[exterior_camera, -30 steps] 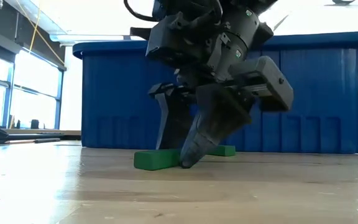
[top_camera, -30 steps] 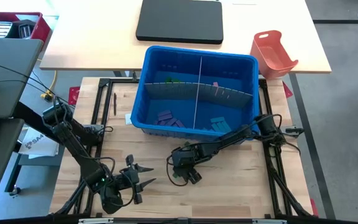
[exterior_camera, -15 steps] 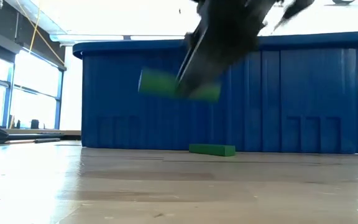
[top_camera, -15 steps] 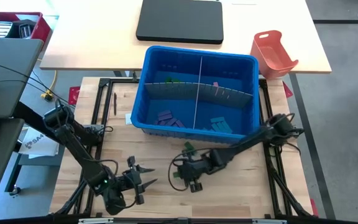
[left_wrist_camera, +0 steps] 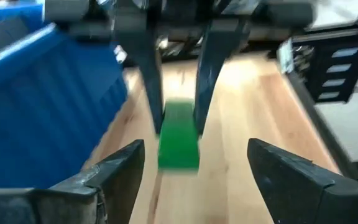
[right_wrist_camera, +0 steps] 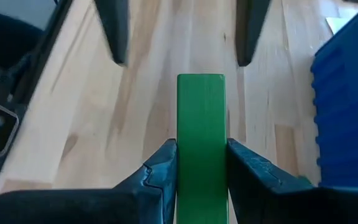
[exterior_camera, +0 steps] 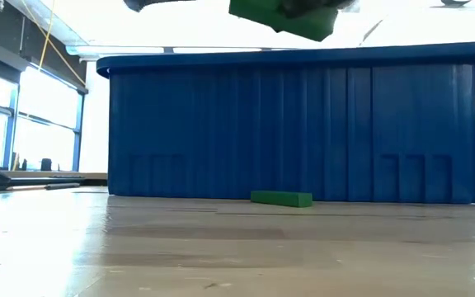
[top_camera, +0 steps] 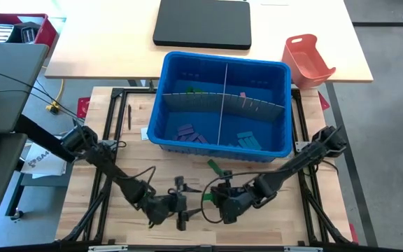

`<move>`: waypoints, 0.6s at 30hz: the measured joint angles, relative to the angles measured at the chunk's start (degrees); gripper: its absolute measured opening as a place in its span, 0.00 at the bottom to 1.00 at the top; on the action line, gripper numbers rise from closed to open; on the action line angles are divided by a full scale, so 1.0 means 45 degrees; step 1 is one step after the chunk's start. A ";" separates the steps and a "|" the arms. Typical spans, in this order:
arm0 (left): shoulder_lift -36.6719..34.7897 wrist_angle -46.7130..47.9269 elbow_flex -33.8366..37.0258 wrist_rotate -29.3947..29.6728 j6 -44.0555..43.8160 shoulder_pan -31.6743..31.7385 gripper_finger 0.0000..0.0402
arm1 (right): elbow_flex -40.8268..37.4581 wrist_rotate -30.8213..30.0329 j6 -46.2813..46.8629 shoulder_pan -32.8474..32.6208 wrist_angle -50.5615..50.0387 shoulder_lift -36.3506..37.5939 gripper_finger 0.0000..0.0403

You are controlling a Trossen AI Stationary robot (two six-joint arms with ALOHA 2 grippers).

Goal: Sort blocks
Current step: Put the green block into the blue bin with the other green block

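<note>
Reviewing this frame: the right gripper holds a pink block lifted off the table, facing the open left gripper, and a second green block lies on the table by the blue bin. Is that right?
Not quite: the held block is green, not pink, as the right wrist view shows. The rest stands: the right gripper has it lifted off the table, facing the open left gripper, and a second green block lies by the blue bin.

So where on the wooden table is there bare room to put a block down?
Bare wood lies along the wooden table front edge right of the right pincer, and left of the left pincer. Crowded: between the pincers, and beside the blue plastic bin, where a green rectangular block lies.
</note>
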State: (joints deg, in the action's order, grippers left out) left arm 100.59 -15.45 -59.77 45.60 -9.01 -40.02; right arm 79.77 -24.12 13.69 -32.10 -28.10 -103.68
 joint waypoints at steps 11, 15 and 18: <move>0.0090 -0.0672 -0.0005 -0.0794 0.0479 0.0677 0.64 | -0.0005 -0.1690 0.0277 -0.0704 0.0156 0.0000 0.24; 0.0090 -0.0751 -0.0005 -0.1088 0.0487 0.0668 0.58 | -0.0005 -0.1865 -0.0238 -0.0865 0.1113 0.0000 0.24; 0.0090 -0.1005 -0.0005 -0.1083 0.0671 0.0636 0.53 | -0.0002 -0.1860 -0.0583 -0.0908 0.1741 0.0000 0.24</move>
State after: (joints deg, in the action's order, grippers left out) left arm 100.99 -19.97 -59.79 40.73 -5.99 -37.16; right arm 79.76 -32.49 11.07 -36.18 -20.26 -103.68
